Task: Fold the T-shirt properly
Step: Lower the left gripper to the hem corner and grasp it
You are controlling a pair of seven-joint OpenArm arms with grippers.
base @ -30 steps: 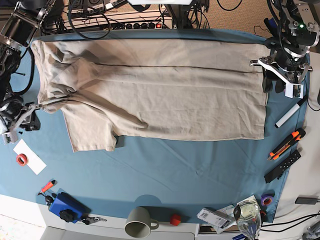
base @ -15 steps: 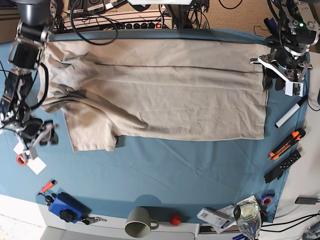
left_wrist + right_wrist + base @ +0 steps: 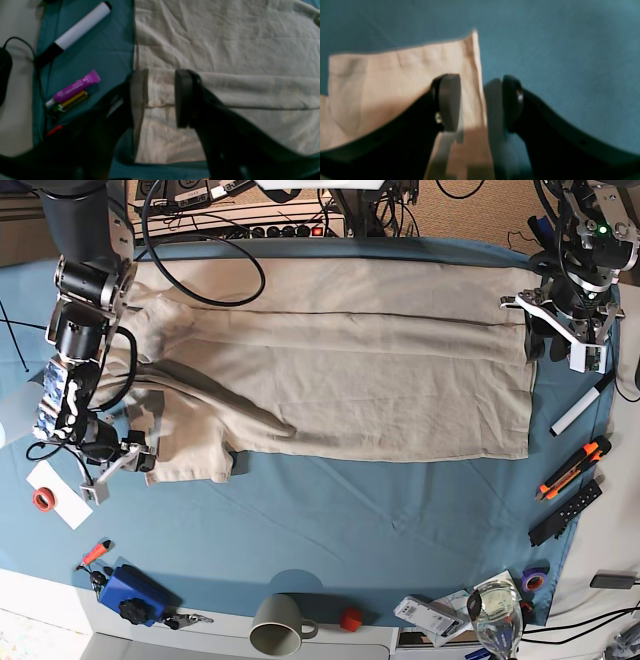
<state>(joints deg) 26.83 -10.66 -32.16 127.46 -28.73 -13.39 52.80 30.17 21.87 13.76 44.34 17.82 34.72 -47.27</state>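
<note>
Jaws of the right gripper (image 3: 480,102) stood apart, nothing pinched between them. Straddled the side edge of a sleeve of the T-shirt (image 3: 395,82): 1 finger over beige cloth, the other over the bare blue table cloth (image 3: 557,50). Cannot tell whether either finger touched the fabric. Seen in the base view at the lower left corner of the garment, right gripper (image 3: 120,460) just at the sleeve's outer edge.

Left gripper (image 3: 158,98) likewise parted, with a folded beige band of the shirt lying in the gap between its 2 fingers. Outer finger hung at the shirt's hem edge, inner finger over the cloth. Cannot tell whether the pads pressed the fold. In the base view, left gripper (image 3: 560,340) sat at the far right end of the shirt, by its upper corner.

T-shirt (image 3: 330,360) lay spread lengthwise across the upper half of the table cloth (image 3: 350,520), long sides folded inward, wrinkled and bunched toward the right arm's end, 1 sleeve poking down below the body.

Beside the left gripper, on the blue cloth: a white marker (image 3: 75,32) with black end, a purple tube (image 3: 75,87) and a yellow-green tube (image 3: 71,101) touching it. Further along the near edge in the base view: a grey mug (image 3: 280,625), a blue box (image 3: 130,592), a red tape roll (image 3: 43,499) on a white card.
</note>
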